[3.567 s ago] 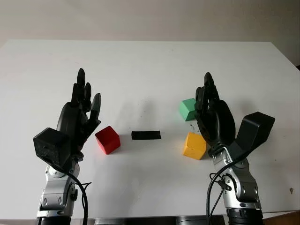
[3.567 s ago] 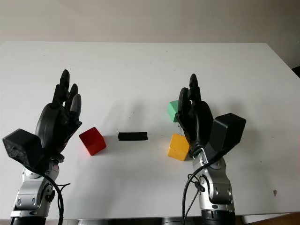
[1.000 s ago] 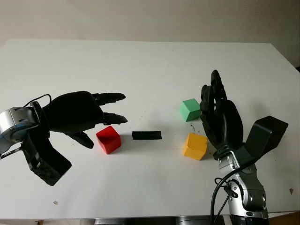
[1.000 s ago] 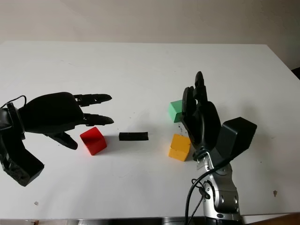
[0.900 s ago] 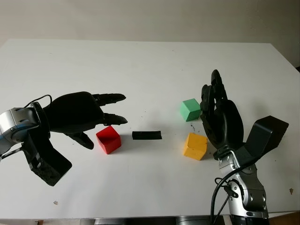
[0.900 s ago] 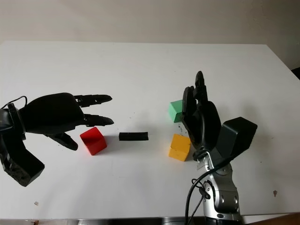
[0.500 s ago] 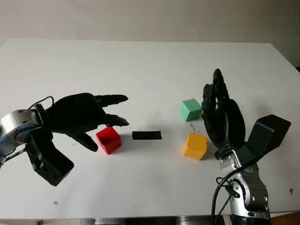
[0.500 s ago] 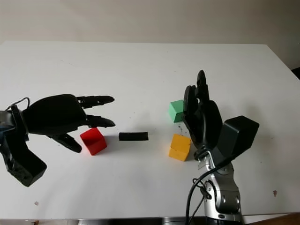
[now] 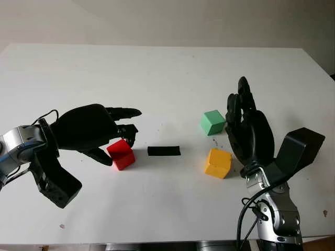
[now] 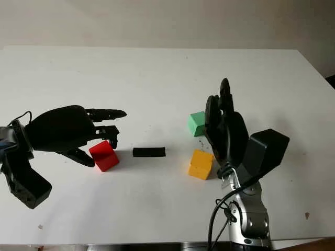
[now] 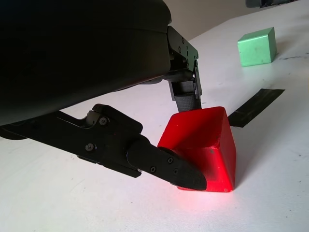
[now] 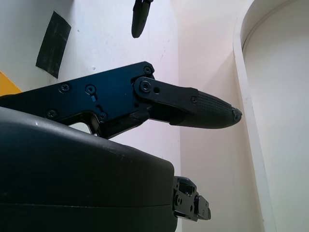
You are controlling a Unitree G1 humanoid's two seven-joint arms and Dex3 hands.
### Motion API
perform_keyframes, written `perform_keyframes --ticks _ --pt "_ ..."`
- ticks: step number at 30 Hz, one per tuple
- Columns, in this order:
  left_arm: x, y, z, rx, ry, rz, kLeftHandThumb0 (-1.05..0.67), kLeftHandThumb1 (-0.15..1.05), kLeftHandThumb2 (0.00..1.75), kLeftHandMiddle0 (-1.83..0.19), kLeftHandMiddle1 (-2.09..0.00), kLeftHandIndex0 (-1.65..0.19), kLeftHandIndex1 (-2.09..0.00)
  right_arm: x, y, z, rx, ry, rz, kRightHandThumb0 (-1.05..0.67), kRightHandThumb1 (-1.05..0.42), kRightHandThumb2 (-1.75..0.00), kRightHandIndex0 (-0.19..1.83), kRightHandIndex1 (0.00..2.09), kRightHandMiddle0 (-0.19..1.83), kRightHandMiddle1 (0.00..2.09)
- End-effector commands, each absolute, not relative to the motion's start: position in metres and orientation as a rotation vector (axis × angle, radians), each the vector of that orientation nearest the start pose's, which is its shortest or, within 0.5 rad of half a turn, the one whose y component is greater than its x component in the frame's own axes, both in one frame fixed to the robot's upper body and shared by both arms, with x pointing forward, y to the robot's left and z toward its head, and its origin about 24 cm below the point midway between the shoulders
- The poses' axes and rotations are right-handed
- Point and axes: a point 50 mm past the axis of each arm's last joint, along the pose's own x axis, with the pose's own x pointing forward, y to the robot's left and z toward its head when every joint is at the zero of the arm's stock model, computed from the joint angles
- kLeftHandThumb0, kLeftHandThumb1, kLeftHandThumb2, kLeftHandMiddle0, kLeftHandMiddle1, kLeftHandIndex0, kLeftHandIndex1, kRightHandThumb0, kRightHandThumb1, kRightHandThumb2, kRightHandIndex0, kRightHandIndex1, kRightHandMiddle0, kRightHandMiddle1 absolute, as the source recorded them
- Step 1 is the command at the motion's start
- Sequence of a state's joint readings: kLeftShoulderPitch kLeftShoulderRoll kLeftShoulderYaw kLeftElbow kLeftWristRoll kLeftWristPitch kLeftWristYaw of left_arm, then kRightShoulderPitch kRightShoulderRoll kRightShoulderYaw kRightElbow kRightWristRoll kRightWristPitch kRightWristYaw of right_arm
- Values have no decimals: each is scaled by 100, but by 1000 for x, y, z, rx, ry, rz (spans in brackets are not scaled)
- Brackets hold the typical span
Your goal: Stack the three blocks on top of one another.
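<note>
The red block (image 9: 121, 153) is tilted on the table (image 9: 167, 73), pinched between thumb and finger of the left hand (image 9: 91, 130). The open right hand (image 9: 248, 130) is held upright at 3 o'clock of the yellow block (image 9: 218, 162), with the green block (image 9: 212, 122) at that block's 12 o'clock.

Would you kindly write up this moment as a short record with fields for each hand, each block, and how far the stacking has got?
left hand: closing around the red block, a finger on each side, grasp not yet clearly firm
right hand: open, raised just right of the green and yellow blocks
red block: on the table, tilted
green block: on the table, alone
yellow block: on the table, nearer than the green one
black tape strip: flat between red and yellow
table: white
stack progress: none stacked
</note>
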State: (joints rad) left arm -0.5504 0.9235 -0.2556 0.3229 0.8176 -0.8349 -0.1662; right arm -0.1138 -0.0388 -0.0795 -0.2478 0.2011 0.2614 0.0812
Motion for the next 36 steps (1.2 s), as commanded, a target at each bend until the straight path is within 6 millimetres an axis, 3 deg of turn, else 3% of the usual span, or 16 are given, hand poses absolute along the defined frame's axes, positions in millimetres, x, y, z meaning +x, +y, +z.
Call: perform_keyframes --ticks 1,7,11,16,22,28,36 --pt "301 212 159 1798 -594 -771 -37 99 6 -24 -7 -34 -134 270 -157 110 148 -131 93 -67 -105 -62 -19 0 -19 0" --pt "307 209 172 1753 -574 -741 -38 98 5 -21 -5 -31 -141 271 -156 110 142 -132 93 -67 -105 -62 -19 0 -19 0" --pt "314 198 193 1646 -521 -725 -39 100 6 -13 -2 -28 -145 271 -156 110 142 -129 93 -67 -105 -61 -19 0 -19 0" --pt "323 187 202 1490 -523 -701 -44 98 5 -15 -5 -34 -150 270 -156 109 139 -127 94 -67 -105 -60 -19 0 -19 0" --pt "331 166 194 1237 -422 -640 -41 97 5 -14 -5 -32 -147 269 -154 109 136 -114 98 -65 -105 -59 -19 0 -19 0" --pt "326 152 180 1189 -329 -621 -40 97 5 -11 -4 -31 -151 265 -155 110 116 -111 91 -65 -105 -60 -19 0 -19 0" --pt "316 149 160 1100 -200 -626 -36 99 6 -12 -6 -27 -156 262 -152 110 126 -94 96 -65 -105 -60 -19 0 -19 0"
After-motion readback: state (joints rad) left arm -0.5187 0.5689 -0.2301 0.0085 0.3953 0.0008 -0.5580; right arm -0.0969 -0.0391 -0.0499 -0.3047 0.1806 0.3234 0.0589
